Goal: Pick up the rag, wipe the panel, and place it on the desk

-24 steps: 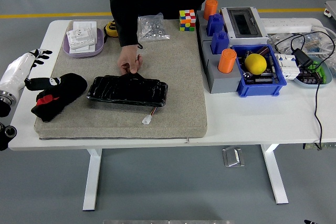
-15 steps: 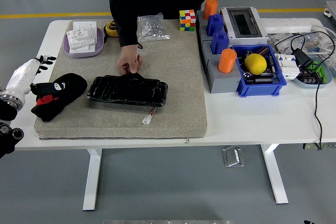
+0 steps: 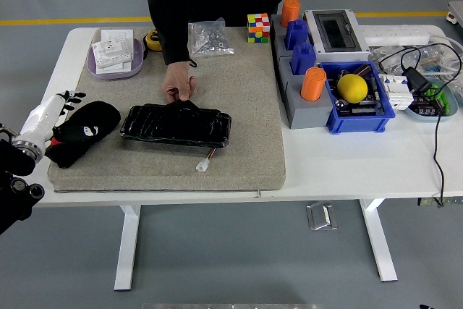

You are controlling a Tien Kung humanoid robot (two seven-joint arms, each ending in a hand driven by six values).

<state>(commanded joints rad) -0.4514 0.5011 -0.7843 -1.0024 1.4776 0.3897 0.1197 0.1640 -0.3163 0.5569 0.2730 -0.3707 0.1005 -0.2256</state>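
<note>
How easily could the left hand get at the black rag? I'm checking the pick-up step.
Probably yes: the left hand sits right beside the rag on the mat's left end, with nothing between them.

Bright, even, sharp overhead light

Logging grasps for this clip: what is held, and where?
Person's hand pinches the glossy black panel at its far edge. Robot's left hand holds nothing.

Centre-left of frame: black crumpled rag [image 3: 88, 129] lying left of glossy black rectangular panel [image 3: 176, 124], both on beige felt mat [image 3: 239, 106].
</note>
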